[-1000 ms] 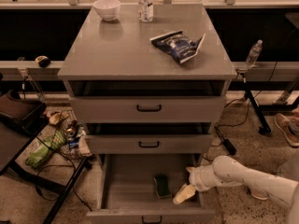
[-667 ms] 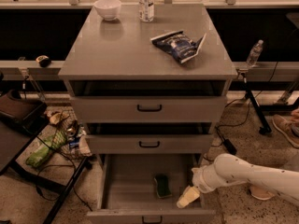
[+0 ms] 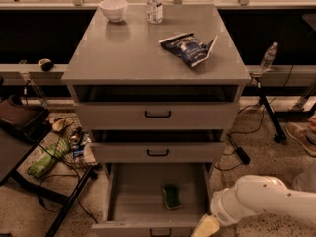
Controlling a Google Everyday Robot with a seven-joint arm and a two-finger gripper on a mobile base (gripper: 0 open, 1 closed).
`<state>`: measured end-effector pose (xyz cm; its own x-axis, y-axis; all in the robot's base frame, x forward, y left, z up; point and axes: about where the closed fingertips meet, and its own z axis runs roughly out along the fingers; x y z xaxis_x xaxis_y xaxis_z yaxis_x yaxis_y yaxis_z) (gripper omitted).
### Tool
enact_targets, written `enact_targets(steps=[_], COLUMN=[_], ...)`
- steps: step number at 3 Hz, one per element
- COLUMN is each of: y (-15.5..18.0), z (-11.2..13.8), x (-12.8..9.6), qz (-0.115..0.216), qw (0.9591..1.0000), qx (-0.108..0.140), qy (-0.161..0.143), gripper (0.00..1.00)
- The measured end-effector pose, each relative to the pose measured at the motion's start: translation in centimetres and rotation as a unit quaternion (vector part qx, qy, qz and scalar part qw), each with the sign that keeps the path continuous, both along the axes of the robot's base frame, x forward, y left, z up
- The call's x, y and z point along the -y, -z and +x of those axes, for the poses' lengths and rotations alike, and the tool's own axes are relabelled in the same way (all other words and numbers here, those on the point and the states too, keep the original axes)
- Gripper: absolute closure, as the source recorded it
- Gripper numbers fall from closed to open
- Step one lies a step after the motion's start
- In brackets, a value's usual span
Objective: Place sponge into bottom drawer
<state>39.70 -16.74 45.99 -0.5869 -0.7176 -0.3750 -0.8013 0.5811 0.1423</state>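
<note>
Pale yellow at the nearest edge: one claw (image 3: 205, 227), low right, just beside the front right corner of the bottom drawer (image 3: 131, 199), on one white arm (image 3: 261, 199) coming in from the right. Released or clenched: cannot tell. Clear of the sponge; in contact with the drawer front or not, cannot tell.

One sponge (image 3: 172, 197), dark green face up, flat on the grey floor of the bottom drawer, right of centre, toward the front. Drawer pulled well out.

Three drawers in all on the grey desk (image 3: 123, 58); two shallower upper drawers (image 3: 158, 115) above, each with a black handle, both slightly ajar.

On the desk top: one dark blue snack bag (image 3: 190, 48) at right, one white bowl (image 3: 113, 9) and one bottle (image 3: 154, 1) at the back.

Speckled floor (image 3: 256, 147) around, cables across it, green clutter (image 3: 47, 159) at left; one water bottle (image 3: 268, 57) on the ledge beyond, right.
</note>
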Motion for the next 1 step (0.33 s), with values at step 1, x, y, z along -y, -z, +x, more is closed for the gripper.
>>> enact_targets(steps=[1], y=[-4.25], z=[-4.52], x=[-1.83], qz=[-0.025], qw=[0.9991], qx=[0.034], qy=[-0.009], gripper=[0.00])
